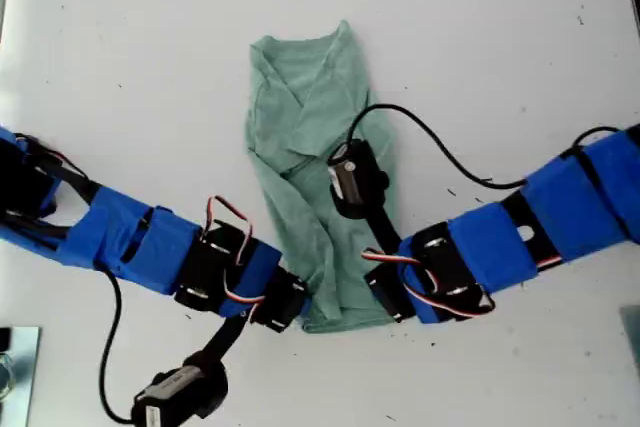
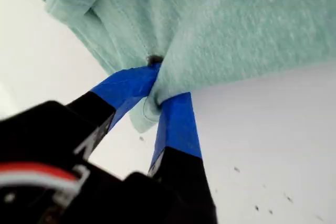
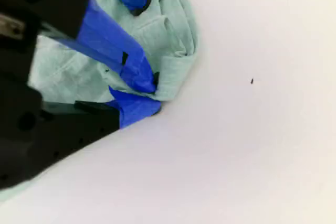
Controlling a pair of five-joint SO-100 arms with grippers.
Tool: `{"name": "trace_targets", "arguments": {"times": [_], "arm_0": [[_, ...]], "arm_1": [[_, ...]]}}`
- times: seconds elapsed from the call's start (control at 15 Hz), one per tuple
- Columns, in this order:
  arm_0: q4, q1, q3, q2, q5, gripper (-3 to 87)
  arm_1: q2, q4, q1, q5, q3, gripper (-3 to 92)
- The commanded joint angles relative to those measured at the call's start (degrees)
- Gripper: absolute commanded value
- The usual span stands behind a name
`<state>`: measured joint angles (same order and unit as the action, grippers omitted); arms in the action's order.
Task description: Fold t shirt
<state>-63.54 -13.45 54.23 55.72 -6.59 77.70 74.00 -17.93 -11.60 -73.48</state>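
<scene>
Wrist views: both pincers (image 2: 157,85) (image 3: 152,90) pinch the t shirt (image 1: 310,137) hem.

Shirt (image 1: 305,137): pale sage-green, heathered knit. Surface (image 1: 520,37): white, a few dark specks. Arms: blue-taped over black, red-and-white wires. Claw fingers (image 2: 176,124): blue tape, black bases.

Bright, even light is cast over the white counter (image 1: 480,37), which is nearly washed out in the exterior view; only soft, faint shadows are seen under the arms. Both wrist views are slightly blurred, with the nearest black housings rendered out of focus.
</scene>
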Motion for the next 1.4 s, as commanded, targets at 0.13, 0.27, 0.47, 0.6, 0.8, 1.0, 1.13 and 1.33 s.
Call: {"name": "trace_targets", "arguments": {"times": [0.13,0.27,0.47,0.6,0.8,1.0,1.13,1.33], "arm_0": [[3.96,-6.77,-1.23,15.64,-1.23,-0.3],[7.56,-8.53,-1.23,16.87,-0.44,-0.3],[7.38,-7.12,0.26,19.95,-0.18,-0.3],[3.52,-1.58,2.11,24.26,-2.2,-0.3],[-2.29,11.07,5.19,28.39,-9.32,-0.3],[-6.06,21.71,5.1,28.56,-13.36,-0.2],[-7.03,23.64,5.45,30.06,-13.54,0.1],[-7.82,29.0,17.75,44.03,-14.85,30.3]], "arm_1": [[21.27,3.69,-6.59,-4.48,4.92,2.5],[22.94,2.2,-8.0,-4.39,5.1,2.5],[26.19,1.76,-3.78,-5.71,1.85,2.5],[32.08,1.93,4.13,-10.99,-2.81,2.5],[34.98,4.48,20.13,-24.7,-4.22,2.4],[33.66,1.49,30.5,-32.61,-3.87,2.4],[33.31,-0.18,31.29,-33.31,-3.96,13.7],[40.69,2.2,39.29,-36.83,-8.35,40.0]]}}
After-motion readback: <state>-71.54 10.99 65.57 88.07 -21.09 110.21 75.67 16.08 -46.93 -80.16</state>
